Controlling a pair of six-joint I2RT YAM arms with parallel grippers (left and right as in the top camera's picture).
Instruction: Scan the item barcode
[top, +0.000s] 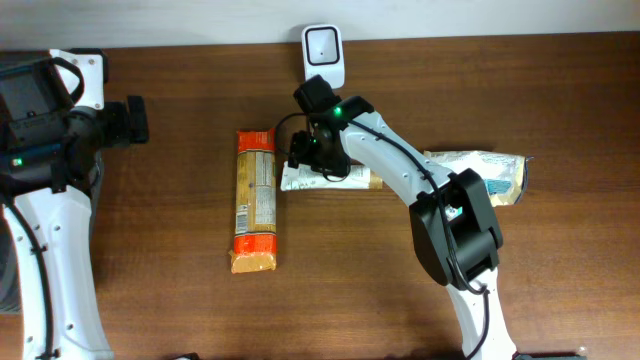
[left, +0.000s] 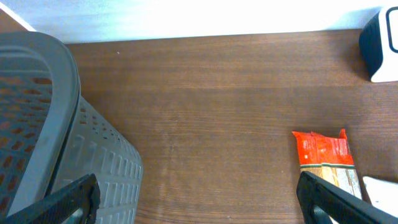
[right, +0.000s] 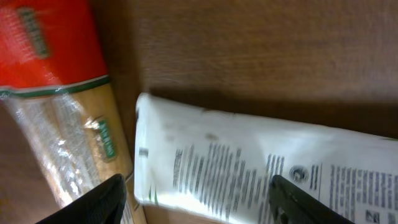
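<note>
Right claw (right: 196, 186), fingers apart, hovers over a white tube (right: 236, 155). Beside the left claw (left: 198, 183), also apart, is a gray basket (left: 62, 56), contents unseen.

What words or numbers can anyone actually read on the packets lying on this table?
No text here can be read well enough to quote.
On the white tube: lines of black small print and a round symbol, too blurred to read.
On the pasta packet: green label strips with lettering, blurred.
On the pale bag at the right: print too small to read.
On the scanner: no writing shows.
</note>
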